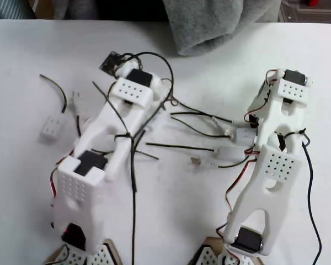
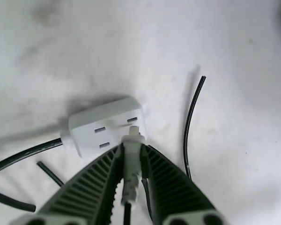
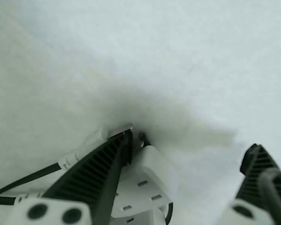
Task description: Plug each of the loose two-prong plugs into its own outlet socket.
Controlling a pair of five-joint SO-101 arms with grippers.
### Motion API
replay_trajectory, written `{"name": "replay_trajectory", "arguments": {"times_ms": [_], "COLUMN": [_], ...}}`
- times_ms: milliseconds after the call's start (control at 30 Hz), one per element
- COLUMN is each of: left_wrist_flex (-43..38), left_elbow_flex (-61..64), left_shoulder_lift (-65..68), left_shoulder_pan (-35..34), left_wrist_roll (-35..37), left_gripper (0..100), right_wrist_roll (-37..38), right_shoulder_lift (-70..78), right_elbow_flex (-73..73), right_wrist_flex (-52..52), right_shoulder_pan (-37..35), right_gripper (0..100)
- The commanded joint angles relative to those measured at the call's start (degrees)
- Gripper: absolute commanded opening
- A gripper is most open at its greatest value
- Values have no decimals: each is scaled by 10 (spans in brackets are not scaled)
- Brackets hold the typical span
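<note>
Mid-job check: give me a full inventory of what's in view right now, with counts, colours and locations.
table: one, white, under everything.
outlet blocks: at least two, white; one at the gripped plug's tip, one inside the right end effector's opening, one loose beside the left arm.
two-prong plugs: at least two, white with black cords; one gripped, one lying mid-table.
cloth: one, grey, far table edge.
arms: two, white; left end effector shut on a plug, right arm with its end effector open.
</note>
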Motion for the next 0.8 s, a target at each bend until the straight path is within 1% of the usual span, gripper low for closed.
{"name": "replay_trajectory", "arguments": {"times_ms": [0,167,300,467,633,767], "left_wrist_flex": [-2,-5,-31,-29,33,114], "left_elbow_flex": [-2,-2,4,-2,-3,-2], "left_shoulder_lift": [-6,-5,-3,29,32,25], "left_shoulder_pan": [-20,-20,-21,-19,-16,-15], "left_wrist_roll": [-4,-6,-6,-8,-64,-180], "left_gripper": [24,24,24,24,24,24], "right_wrist_roll": [-1,-1,-1,-1,-1,-1], "right_shoulder_lift": [10,10,10,10,10,10], "right_elbow_flex": [7,7,7,7,6,6], "right_wrist_flex": [2,2,2,0,-6,-9], "right_shoulder_pan": [6,6,7,7,6,6], "right_gripper": [368,368,368,368,368,368]}}
